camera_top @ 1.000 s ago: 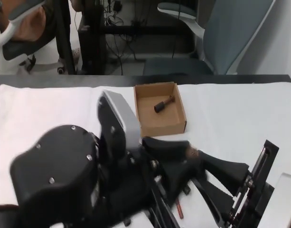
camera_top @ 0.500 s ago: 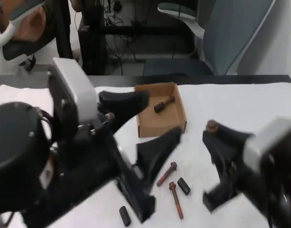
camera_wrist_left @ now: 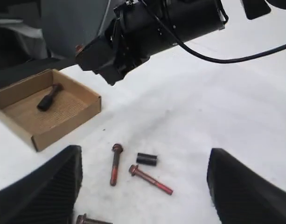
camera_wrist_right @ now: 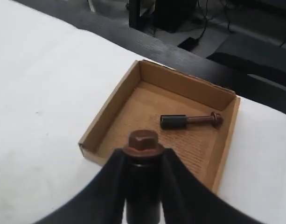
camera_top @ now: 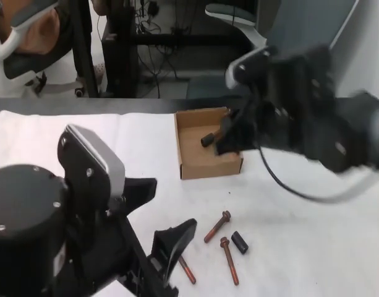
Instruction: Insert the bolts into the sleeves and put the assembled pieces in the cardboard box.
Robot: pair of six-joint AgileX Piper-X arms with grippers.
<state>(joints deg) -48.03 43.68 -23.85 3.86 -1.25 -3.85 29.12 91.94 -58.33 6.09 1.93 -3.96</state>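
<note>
We held the right pincer (camera_wrist_right: 143, 161) clamped on an assembled piece (camera_wrist_right: 143, 140) above the cardboard box (camera_top: 209, 168), upper centre of the high view. This looked like the boxing step; next we would need to lower and release. The left pincer (camera_wrist_left: 143, 184) stood apart over loose bolts (camera_top: 217, 226).

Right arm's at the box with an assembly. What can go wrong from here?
The right gripper holds the assembled piece close to the cardboard box wall; released here, it might clip the rim or fall outside.
It may land on the piece already inside and bounce.
Its bolt could slide out of the sleeve on impact.
</note>
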